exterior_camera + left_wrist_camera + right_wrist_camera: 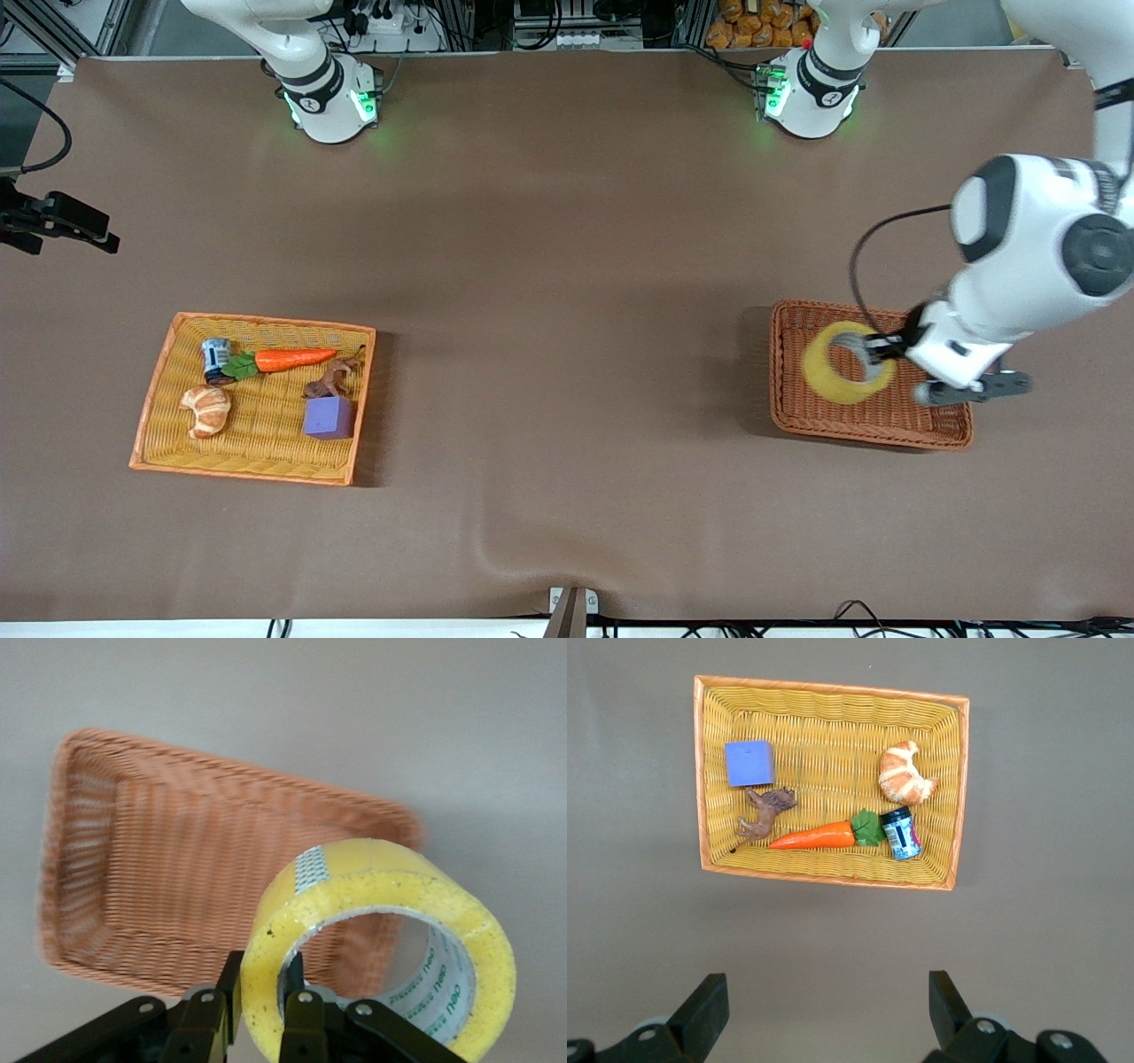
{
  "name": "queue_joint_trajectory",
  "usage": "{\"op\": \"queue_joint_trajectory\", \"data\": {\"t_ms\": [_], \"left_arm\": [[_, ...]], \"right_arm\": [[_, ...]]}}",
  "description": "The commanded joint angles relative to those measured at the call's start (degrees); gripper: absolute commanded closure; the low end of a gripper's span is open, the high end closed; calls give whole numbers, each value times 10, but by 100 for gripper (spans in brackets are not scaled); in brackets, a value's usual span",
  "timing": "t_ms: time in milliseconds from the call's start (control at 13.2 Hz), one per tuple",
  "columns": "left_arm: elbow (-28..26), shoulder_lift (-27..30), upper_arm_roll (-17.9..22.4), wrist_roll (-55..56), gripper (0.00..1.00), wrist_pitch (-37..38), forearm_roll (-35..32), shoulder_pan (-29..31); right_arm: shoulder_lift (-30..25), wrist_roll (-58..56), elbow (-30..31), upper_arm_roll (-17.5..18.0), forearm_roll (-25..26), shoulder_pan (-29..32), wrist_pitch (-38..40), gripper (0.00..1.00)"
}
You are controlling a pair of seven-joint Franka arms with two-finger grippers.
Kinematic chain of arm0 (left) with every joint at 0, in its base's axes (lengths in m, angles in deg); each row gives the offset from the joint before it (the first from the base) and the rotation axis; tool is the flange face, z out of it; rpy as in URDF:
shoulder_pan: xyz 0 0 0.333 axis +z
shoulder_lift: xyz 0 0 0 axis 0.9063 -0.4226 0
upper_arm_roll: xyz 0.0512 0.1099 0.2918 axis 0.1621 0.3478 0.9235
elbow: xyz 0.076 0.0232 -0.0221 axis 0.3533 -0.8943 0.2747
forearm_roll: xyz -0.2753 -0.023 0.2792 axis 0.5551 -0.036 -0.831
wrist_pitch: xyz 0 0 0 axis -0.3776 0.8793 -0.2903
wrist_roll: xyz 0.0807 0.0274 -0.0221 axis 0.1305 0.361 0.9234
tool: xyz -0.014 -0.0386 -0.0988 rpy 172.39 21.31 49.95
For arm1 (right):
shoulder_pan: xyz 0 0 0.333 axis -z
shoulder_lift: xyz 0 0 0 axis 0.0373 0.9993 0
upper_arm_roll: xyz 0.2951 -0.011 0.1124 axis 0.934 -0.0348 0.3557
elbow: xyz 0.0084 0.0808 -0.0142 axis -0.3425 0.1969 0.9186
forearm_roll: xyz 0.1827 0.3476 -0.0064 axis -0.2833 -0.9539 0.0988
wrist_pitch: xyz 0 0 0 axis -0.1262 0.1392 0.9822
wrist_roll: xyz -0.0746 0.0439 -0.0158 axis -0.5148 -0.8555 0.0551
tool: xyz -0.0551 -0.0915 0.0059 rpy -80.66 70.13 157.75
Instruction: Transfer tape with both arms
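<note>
The tape (837, 377) is a translucent yellow roll with a grey-white core. My left gripper (877, 347) is shut on the tape's wall, one finger inside the ring and one outside, and holds it over the brown wicker basket (873, 434) at the left arm's end of the table. In the left wrist view the left gripper (262, 988) pinches the tape (372, 895) above the basket (133, 859). My right gripper (827, 1001) is open and empty, high over the bare table beside the yellow basket (833, 687). The right gripper is at the left edge of the front view.
The yellow wicker basket (151, 416) at the right arm's end holds a purple cube (329, 416), a carrot (292, 359), a croissant (207, 410), a small can (215, 357) and a brown toy animal (332, 381). My black right gripper (62, 221) juts in at that end.
</note>
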Motion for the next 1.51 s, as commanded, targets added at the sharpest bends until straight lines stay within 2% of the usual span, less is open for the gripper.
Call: {"op": "queue_joint_trajectory", "data": {"t_ms": [0,151,453,529,605,680,907,1058,1285,1436], "left_arm": [[-15,-30,-7,-34,100,-4,9,47],[-18,-71,-6,-34,100,-24,7,65],[-49,-117,-8,-35,100,-95,6,81],[-47,-125,-7,-36,85,-105,5,80],[-44,-128,-7,-43,20,-105,5,80],[-42,-126,-7,-46,0,-106,5,80],[-4,-90,-7,-41,0,-77,-14,67],[49,-47,-13,-42,0,-10,-50,63],[130,5,-30,-44,0,81,-51,63],[145,48,-51,-43,0,142,-50,64]], "right_arm": [[3,-8,-8,4,9,6,1,0],[3,-3,-8,4,10,4,1,0],[3,-1,-11,4,10,7,0,0],[3,0,-11,3,10,7,3,0],[3,0,-11,2,10,7,4,0],[3,-1,-11,2,10,11,3,0],[3,0,-10,2,9,12,0,0],[3,0,-11,2,9,13,-1,0],[4,0,-10,2,9,9,-1,0],[4,0,-9,2,9,11,-1,0]]}}
